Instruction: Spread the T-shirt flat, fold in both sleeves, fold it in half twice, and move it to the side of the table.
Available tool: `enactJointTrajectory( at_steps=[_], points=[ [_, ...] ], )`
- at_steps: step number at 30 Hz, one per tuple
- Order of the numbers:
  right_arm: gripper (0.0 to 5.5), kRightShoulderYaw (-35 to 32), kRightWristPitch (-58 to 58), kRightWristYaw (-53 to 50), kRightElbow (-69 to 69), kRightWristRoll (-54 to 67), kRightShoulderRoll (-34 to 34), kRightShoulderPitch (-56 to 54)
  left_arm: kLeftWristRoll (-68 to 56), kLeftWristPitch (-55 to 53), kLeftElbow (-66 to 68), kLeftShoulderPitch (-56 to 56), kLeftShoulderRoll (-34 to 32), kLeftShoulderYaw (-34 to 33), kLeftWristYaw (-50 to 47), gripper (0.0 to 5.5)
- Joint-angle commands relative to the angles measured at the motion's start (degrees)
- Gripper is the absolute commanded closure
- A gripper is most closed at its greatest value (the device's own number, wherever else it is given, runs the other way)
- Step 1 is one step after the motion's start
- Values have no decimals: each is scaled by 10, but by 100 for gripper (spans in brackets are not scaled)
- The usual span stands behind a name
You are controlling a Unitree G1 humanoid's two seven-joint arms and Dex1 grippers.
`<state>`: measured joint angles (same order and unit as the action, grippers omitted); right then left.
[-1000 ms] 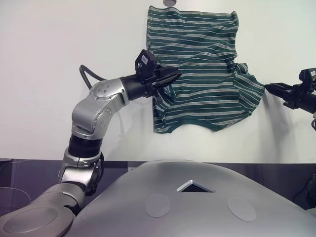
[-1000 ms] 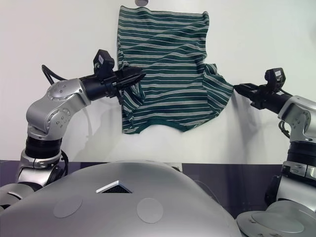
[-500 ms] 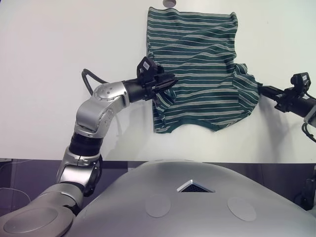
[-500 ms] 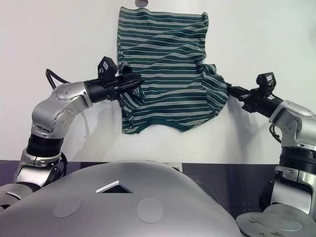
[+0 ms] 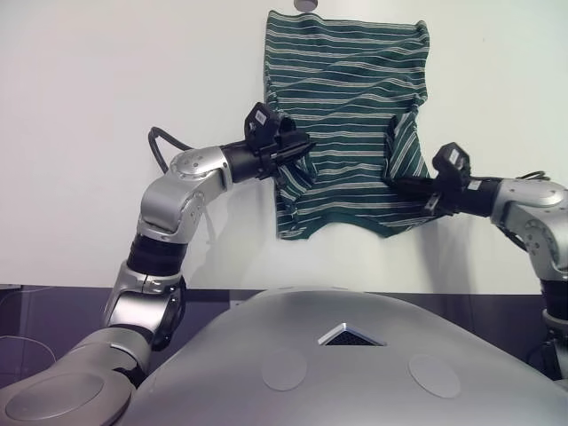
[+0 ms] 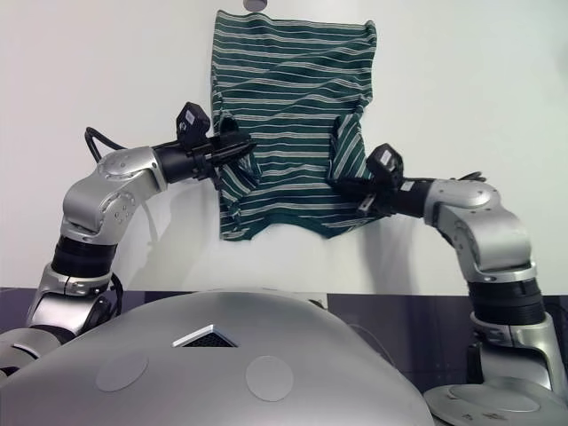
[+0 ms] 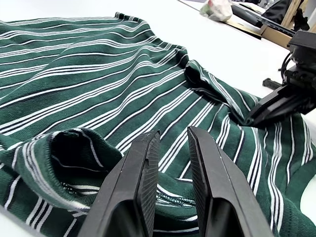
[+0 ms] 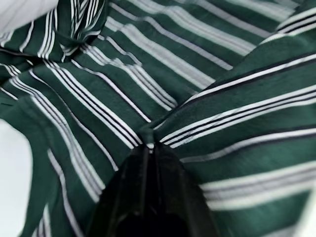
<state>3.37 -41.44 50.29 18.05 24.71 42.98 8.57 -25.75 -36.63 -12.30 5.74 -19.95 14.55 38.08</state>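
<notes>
One sleeve [image 5: 404,149] clamped in right fingers [image 8: 148,202] | left fingers [image 7: 140,192] slightly apart over T-shirt [image 5: 346,89]

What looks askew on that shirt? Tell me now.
The T-shirt is not flat: creases cross its body, and the sleeve on the robot's left lies bunched by the left gripper.
</notes>
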Motion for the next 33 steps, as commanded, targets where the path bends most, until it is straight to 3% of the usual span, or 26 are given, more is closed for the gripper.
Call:
enactJointTrajectory(
  at_steps=[1,4,6,8,12,16,21,28,33],
  points=[
    [434,-29,-23,6,44,47,-2,-17,63,52,-12,2,-30,13,-4,445],
    [381,-108,-82,80,110,171,53,-39,116,120,-28,15,-61,-7,-12,445],
    [350,-129,-45,140,95,157,109,-33,119,146,-11,45,-91,-36,12,417],
    [350,-121,112,185,1,49,150,-5,165,220,48,76,-150,-37,54,385],
    [350,-60,520,175,-212,-196,208,39,291,430,181,72,-275,13,127,324],
    [350,-31,692,172,-270,-267,216,38,317,556,166,8,-339,46,196,324],
    [350,-5,837,75,-297,-337,155,73,341,654,159,-60,-363,70,215,324],
    [350,30,873,0,-310,-369,129,65,383,639,149,-46,-295,99,176,324],
    [443,57,895,-19,-324,-394,136,55,409,646,151,-21,-251,131,166,322]
  ],
)
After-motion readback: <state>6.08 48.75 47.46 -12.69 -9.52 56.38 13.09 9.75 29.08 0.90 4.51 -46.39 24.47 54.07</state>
